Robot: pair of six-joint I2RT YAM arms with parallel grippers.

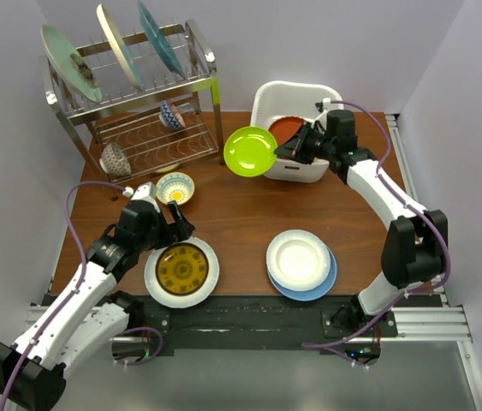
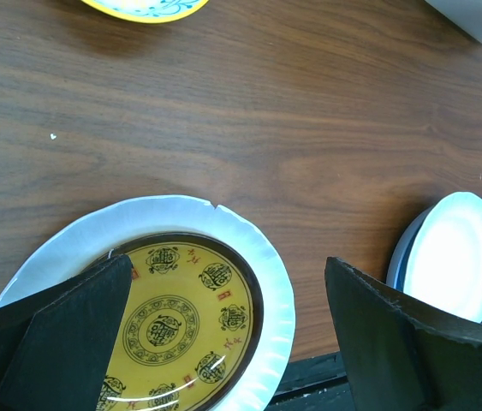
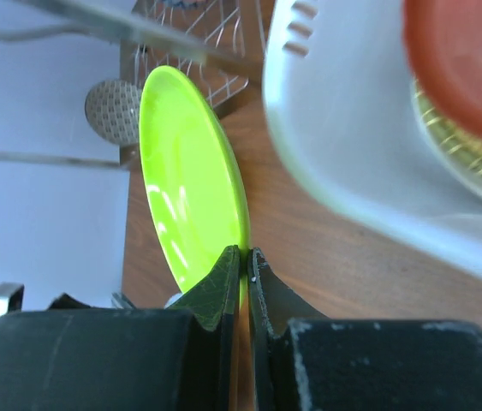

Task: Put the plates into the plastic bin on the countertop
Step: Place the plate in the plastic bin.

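The right pincer [image 3: 242, 254] pinches the rim of the lime green plate [image 3: 191, 171] beside the plastic bin [image 3: 335, 128]. The left pincer [image 2: 226, 274], spread, hangs over the brown patterned plate [image 2: 176, 321].

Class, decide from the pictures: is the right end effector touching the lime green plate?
Touching. The right wrist view shows the right end effector closed on the rim of the lime green plate, with no gap visible.

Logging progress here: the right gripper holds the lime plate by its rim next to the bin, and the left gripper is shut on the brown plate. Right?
Not quite: the left gripper is open, jaws spread above the brown plate, as the left wrist view shows. The right gripper does hold the lime plate by its rim next to the bin.
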